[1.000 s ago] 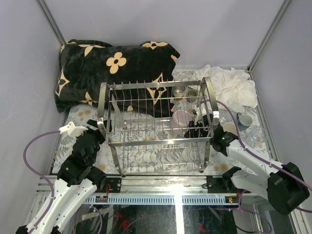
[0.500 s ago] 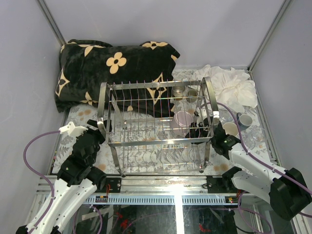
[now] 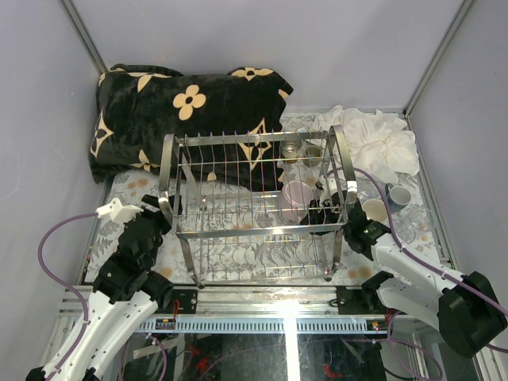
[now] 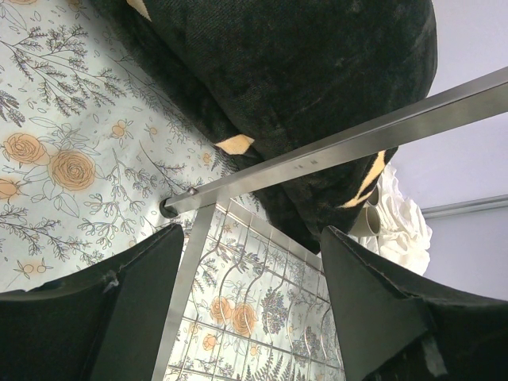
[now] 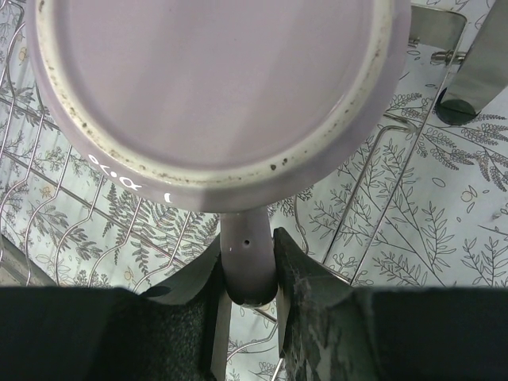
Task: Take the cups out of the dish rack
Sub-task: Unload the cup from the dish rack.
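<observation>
My right fingers (image 5: 305, 278) are narrow, pinching the handle (image 5: 248, 266) of the pink-mauve mug (image 5: 214, 95), which sits at the right end of the dish rack (image 3: 254, 231). I should lift it straight and slowly, clear of the wires. My left fingers (image 4: 135, 305) stand wide, empty, by the rack's left leg (image 4: 184, 309). A cream cup (image 3: 375, 209) on the worktop (image 3: 119, 190) nearby limits the placing spot.

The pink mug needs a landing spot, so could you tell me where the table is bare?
Free: the floral patch left of the dish rack, bordered by the black blanket behind and the left gripper in front. Crowded: right of the rack, where cups and a white cloth sit.
</observation>
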You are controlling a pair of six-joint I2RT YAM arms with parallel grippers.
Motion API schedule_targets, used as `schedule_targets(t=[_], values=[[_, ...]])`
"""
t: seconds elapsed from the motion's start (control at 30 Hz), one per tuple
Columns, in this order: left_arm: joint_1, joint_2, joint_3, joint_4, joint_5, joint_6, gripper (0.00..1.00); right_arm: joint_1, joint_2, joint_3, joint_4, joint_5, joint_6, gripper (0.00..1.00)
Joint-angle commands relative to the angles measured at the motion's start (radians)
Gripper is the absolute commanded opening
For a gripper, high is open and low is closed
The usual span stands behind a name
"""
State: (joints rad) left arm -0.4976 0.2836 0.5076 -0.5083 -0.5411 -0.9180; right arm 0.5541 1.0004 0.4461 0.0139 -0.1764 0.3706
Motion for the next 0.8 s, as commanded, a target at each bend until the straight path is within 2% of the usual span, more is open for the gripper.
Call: schedule_targets(t=[0.0,0.1,0.23,0.43,0.53,0.63,0.77], values=[[-0.006,-0.011,-0.015,0.057,-0.008,0.016,0.70,0.004,-0.002,0.018,0.030,0.048,0.015,0.00],[-0.005,-0.009,-0.014,0.057,-0.008,0.017,0.70,0.006,-0.015,0.012,0.037,0.051,0.018,0.01],[-0.006,-0.006,-0.015,0.062,-0.006,0.018,0.70,0.006,0.005,0.016,0.046,0.027,0.017,0.10],[-0.005,-0.012,-0.017,0.057,-0.008,0.016,0.70,0.006,0.042,0.010,0.086,0.001,0.024,0.14],[-0.006,-0.013,-0.017,0.059,-0.007,0.016,0.70,0.006,0.046,0.006,0.092,0.004,0.022,0.21],[-0.006,-0.010,-0.017,0.059,-0.008,0.016,0.70,0.006,0.046,0.005,0.099,0.002,0.023,0.23],[-0.006,-0.009,-0.015,0.059,-0.007,0.018,0.70,0.006,0.052,0.008,0.101,-0.001,0.024,0.31]])
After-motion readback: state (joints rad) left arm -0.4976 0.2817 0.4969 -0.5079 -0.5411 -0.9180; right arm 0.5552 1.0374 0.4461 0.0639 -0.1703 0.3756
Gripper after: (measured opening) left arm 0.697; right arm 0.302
